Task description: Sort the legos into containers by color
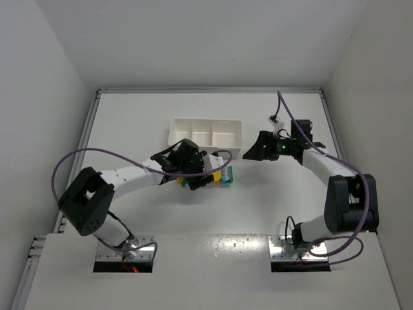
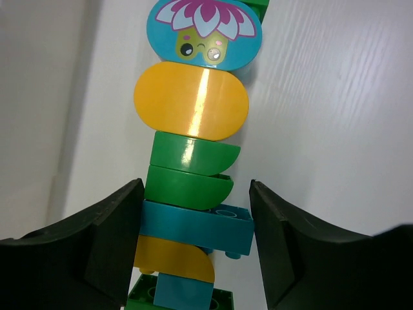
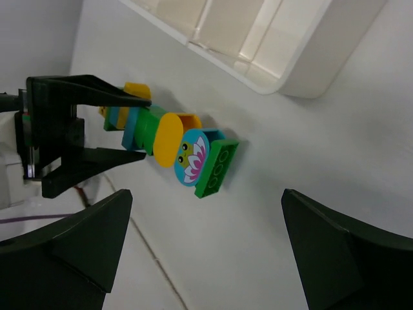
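The legos are joined in one stack (image 1: pixel 218 177) held just above the table in front of the white tray (image 1: pixel 173 133). In the left wrist view the stack runs from a cyan flower-face piece (image 2: pixel 204 32) through a yellow oval (image 2: pixel 191 100), two green half-rounds (image 2: pixel 191 169) and a blue brick (image 2: pixel 193 226) to more yellow, blue and green pieces. My left gripper (image 2: pixel 197 194) is holding the stack, its jaws closed on the blue brick. My right gripper (image 3: pixel 205 200) is open and empty, hovering right of the stack's green end brick (image 3: pixel 217 168).
The tray's three compartments (image 3: pixel 284 71) look empty. It stands just behind the stack, its right end near my right gripper (image 1: pixel 255 152). White walls enclose the table at the left, back and right.
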